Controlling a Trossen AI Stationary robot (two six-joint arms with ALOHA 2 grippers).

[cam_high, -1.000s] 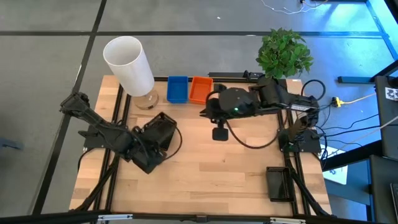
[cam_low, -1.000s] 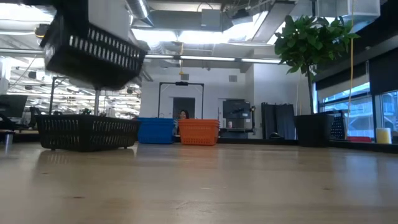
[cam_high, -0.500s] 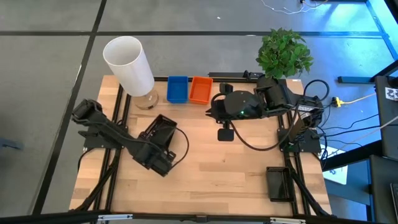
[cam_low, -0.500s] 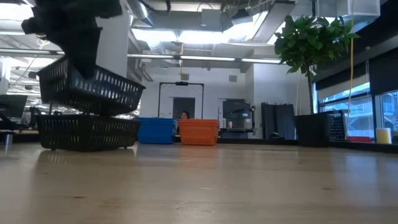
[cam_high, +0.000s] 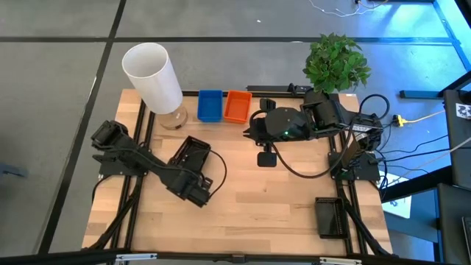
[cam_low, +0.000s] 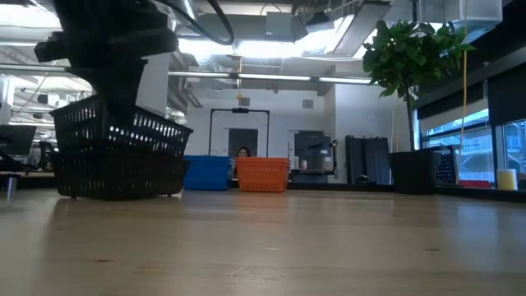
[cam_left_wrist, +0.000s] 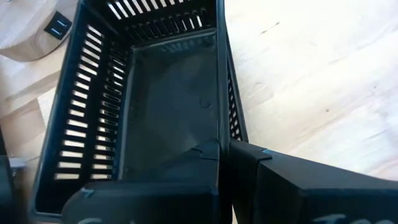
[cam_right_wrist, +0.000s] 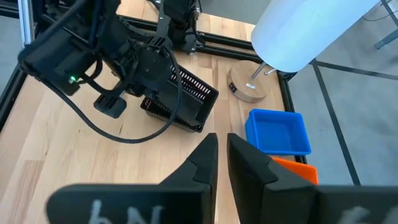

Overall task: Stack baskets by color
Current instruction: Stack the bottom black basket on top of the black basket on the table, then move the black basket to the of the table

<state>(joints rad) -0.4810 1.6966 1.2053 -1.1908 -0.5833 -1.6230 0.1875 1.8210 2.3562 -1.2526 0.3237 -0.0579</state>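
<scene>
My left gripper is shut on a black basket at the table's left middle. In the low view this basket is tilted and its bottom has sunk into a second black basket, which stands flat on the table. A blue basket and an orange basket rest side by side on the table at the far edge. My right gripper hangs shut above the table's middle, touching nothing. My left gripper holds the upper black basket by one side wall, with one finger inside the basket and the other outside. The fingers slant down from the near left. The basket is tilted, its underside down in the lower black basket.
A tall white cylinder on a round wooden foot stands at the far left, and a potted plant at the far right. Another black basket lies at the near right corner. Bare wood lies across the near middle.
My left gripper has come down and gone a little toward the table's right with the black basket. The basket, which hung well above the lower black basket, has sunk into it, still tilted.
</scene>
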